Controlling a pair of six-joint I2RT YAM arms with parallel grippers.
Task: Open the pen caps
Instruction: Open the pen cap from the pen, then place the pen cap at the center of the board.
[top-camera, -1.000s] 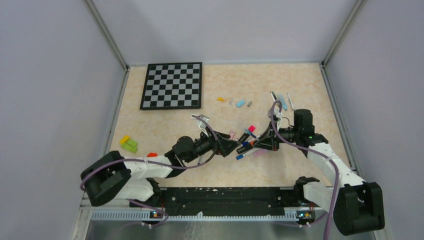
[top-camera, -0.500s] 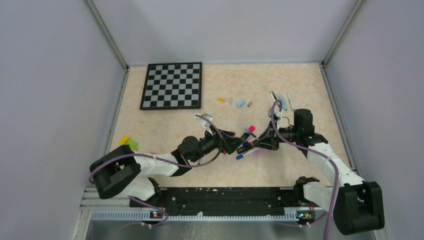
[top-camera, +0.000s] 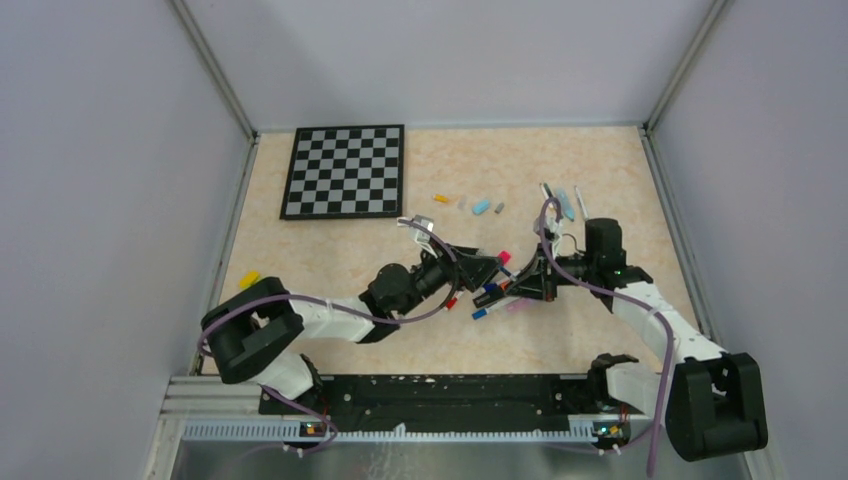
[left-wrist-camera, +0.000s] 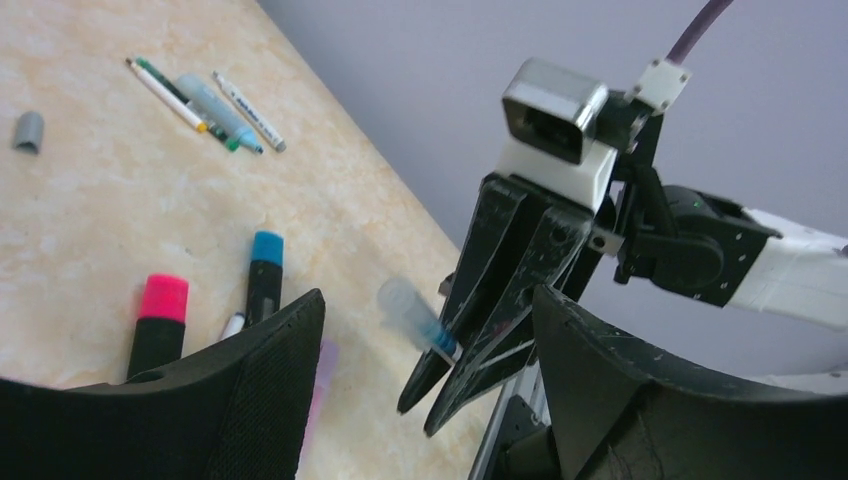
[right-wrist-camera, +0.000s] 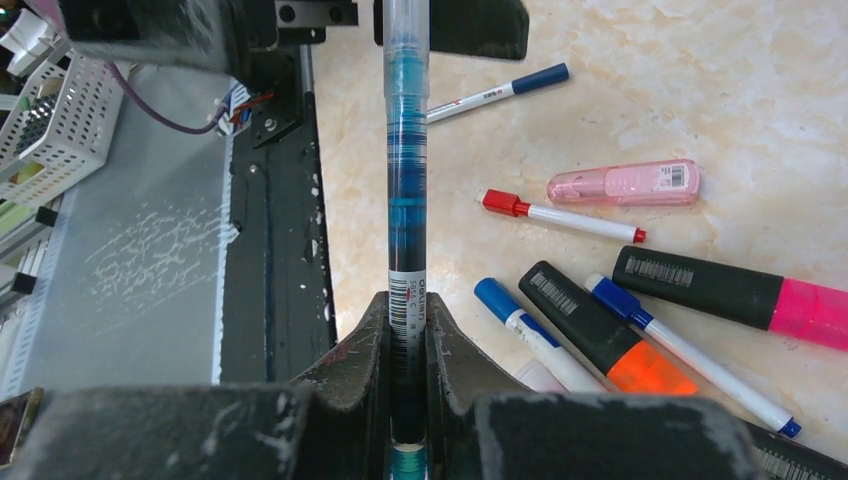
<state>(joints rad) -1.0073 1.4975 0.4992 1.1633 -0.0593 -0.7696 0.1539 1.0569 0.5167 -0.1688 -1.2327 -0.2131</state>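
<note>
Right end effector (right-wrist-camera: 408, 330) clamped on the blue pen (right-wrist-camera: 407, 200), above the table (left-wrist-camera: 120, 220). Its clear cap (left-wrist-camera: 402, 300) pokes between my left end effector's (left-wrist-camera: 430, 340) wide-open jaws, untouched. Light, stiff, slick, I reckon: pinch mid-cap, pull straight.

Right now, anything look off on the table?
Nothing damaged or spilled. Just clutter: four loose caps lie scattered right of the chessboard, and markers lie in a loose heap by the right pincer, which grips a blue pen.
</note>
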